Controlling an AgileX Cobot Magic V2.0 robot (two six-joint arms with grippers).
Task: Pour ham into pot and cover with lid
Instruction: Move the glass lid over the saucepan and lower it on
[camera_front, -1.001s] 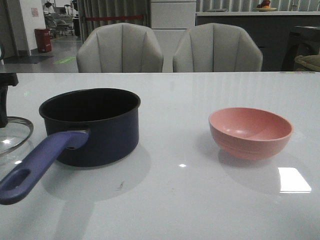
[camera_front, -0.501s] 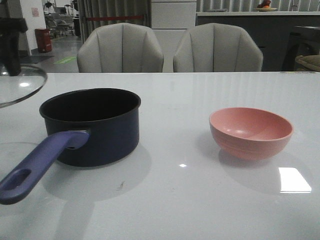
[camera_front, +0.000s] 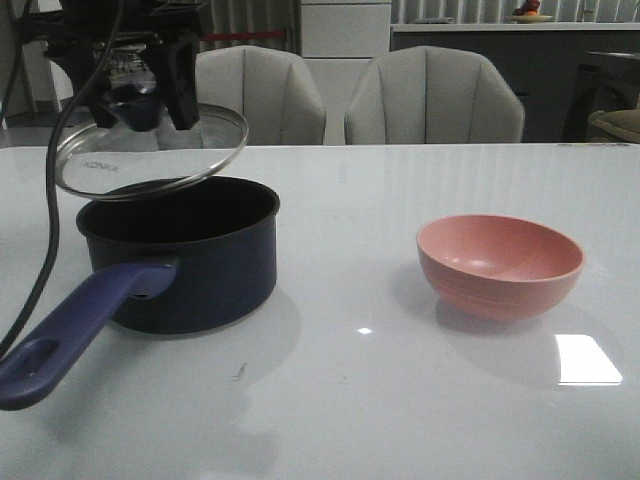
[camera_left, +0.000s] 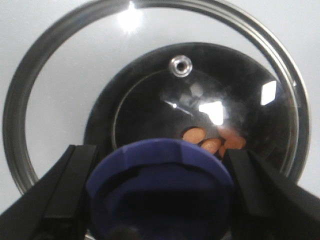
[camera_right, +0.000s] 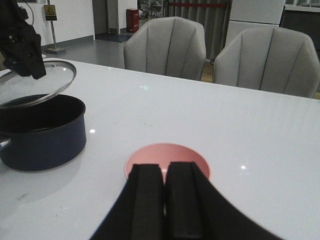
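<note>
Hovering glass lid above a dark navy saucepan

Nearest, the saucepan's (camera_front: 180, 255) long purple-blue handle (camera_front: 75, 325) points toward the camera; orange-pink ham chunks (camera_left: 212, 142) lie inside on its black bottom. Right of the saucepan sits a pink bowl (camera_front: 500, 265), ahead of the right gripper's fingers, pressed together. Over the saucepan's far rim, the left gripper (camera_front: 140, 100) pinches the blue knob (camera_left: 160, 175) of the tilted steel-rimmed glass lid (camera_front: 150, 150).

The dark navy saucepan with a black interior (camera_front: 180, 255) sits upright on the table, its long purple-blue handle with a hole (camera_front: 70, 335) pointing toward the camera. A few small orange-pink ham chunks (camera_left: 212, 142) lie inside. The round glass lid with steel rim (camera_front: 150, 155) hangs tilted just above it, "KONKA" lettering visible.
</note>
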